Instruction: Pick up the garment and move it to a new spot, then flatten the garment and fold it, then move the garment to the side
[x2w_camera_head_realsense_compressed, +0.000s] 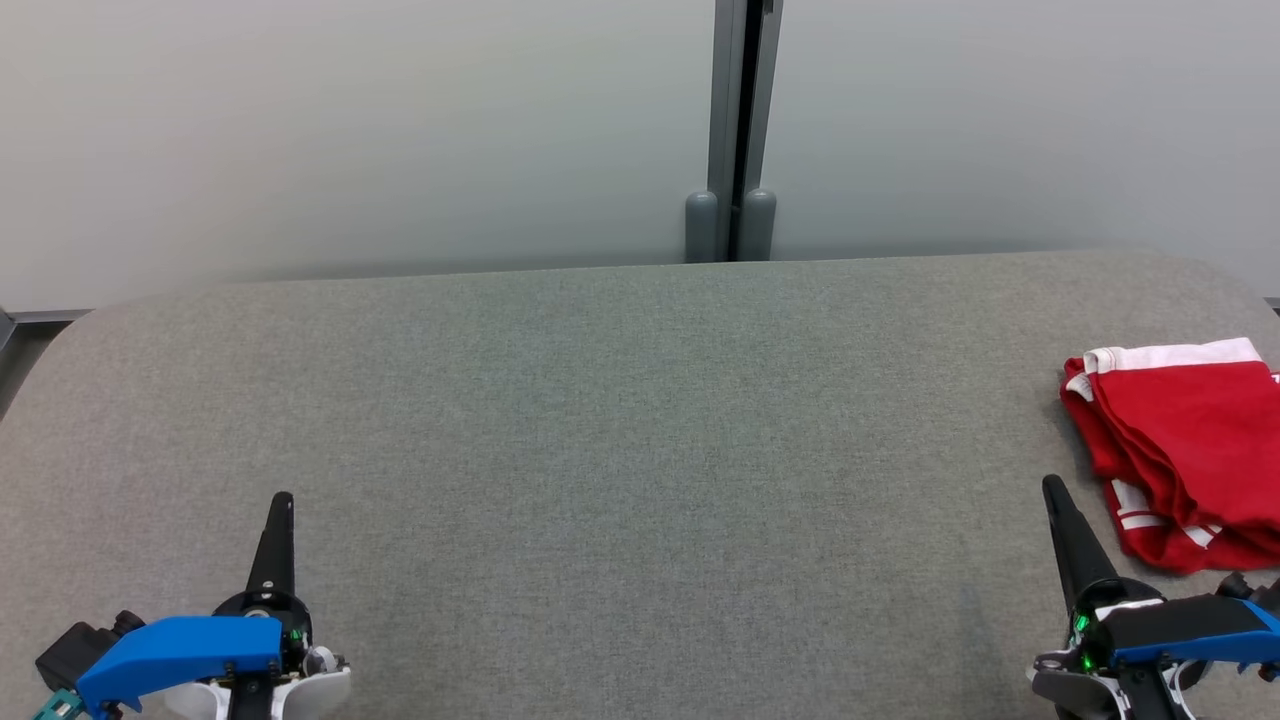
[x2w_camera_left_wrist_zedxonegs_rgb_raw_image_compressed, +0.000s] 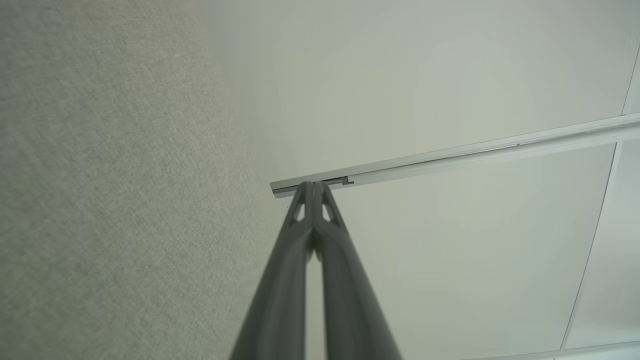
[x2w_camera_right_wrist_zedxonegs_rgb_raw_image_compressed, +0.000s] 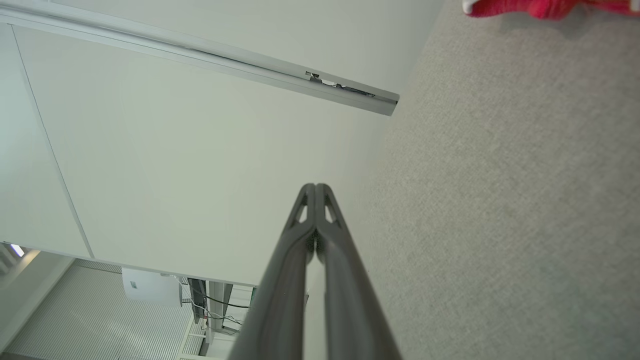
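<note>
Dark left gripper (x2w_camera_head_realsense_compressed: 283, 498): we find it at the lower left of the head view. Its two long fingers are pressed together into one spike pointing up the frame, with nothing between them. The left wrist view shows the same pair meeting at the tips.
Right gripper (x2w_camera_head_realsense_compressed: 1050, 483): it sits at the lower right of the head view, its fingers likewise closed tip to tip and empty, leaning a little toward the upper left. We see that closed pair again in the right wrist view.
Table (x2w_camera_head_realsense_compressed: 640, 420): grey-green woven cloth covers it from the bottom edge up to mid-frame, with rounded far corners. We cannot tell whether either fingertip touches it.
Garment (x2w_camera_head_realsense_compressed: 1190, 430): it is red with white bands, folded into a compact stack at the right edge of the head view and partly cut off by the frame. It lies on the table just beyond the right gripper, apart from its fingers. A red strip of it shows at the upper right of the right wrist view.
Wall panels (x2w_camera_head_realsense_compressed: 350, 130): these are pale and plain, and run across the top of the head view behind the table.
Post (x2w_camera_head_realsense_compressed: 738, 120): this grey upright with a dark slot stands at top centre, between the panels.
Rail (x2w_camera_left_wrist_zedxonegs_rgb_raw_image_compressed: 475, 150): this pale metal strip crosses the panels in the left wrist view, from mid-frame to the right edge.
</note>
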